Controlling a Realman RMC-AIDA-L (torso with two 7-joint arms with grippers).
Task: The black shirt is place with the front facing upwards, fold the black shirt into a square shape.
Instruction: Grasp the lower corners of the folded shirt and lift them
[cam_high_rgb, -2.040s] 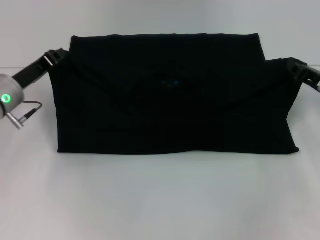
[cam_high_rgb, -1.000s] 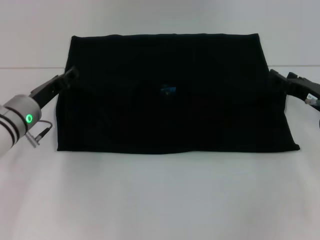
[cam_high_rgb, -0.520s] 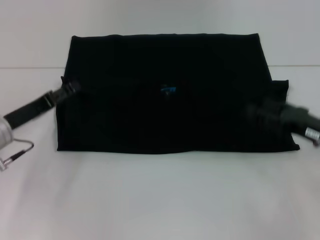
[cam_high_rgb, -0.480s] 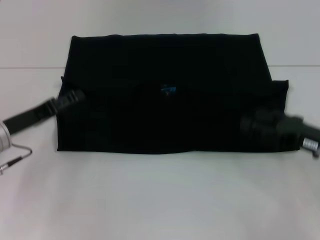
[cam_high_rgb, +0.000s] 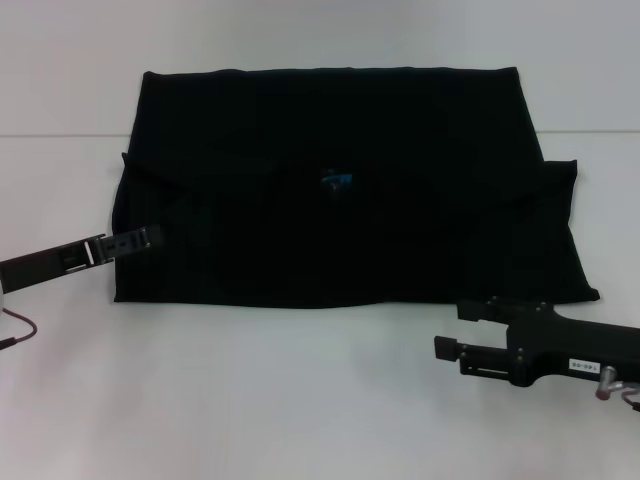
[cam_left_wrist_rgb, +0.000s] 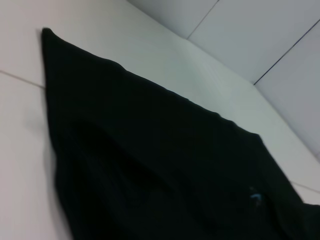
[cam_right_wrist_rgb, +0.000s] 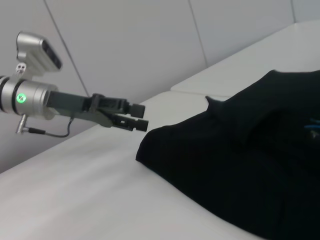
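The black shirt (cam_high_rgb: 350, 190) lies flat on the white table (cam_high_rgb: 300, 400) as a wide rectangle, its small blue neck label (cam_high_rgb: 337, 180) near the middle. My left gripper (cam_high_rgb: 152, 237) hovers over the shirt's front left edge, open and holding nothing. The right wrist view shows it as the left gripper (cam_right_wrist_rgb: 140, 116) just beyond the shirt (cam_right_wrist_rgb: 240, 170) corner. My right gripper (cam_high_rgb: 452, 330) sits over bare table just in front of the shirt's front right corner, open and empty. The left wrist view shows the shirt (cam_left_wrist_rgb: 165, 165) and its label (cam_left_wrist_rgb: 255, 195).
Bare white table surface lies in front of the shirt and to both sides. A table seam line (cam_high_rgb: 60, 136) runs across behind the left arm. A grey panelled wall (cam_right_wrist_rgb: 125, 45) stands behind the table.
Both grippers have drawn back from the shirt's side edges toward the front. The right one has moved off the cloth onto bare table. The shirt lies still.
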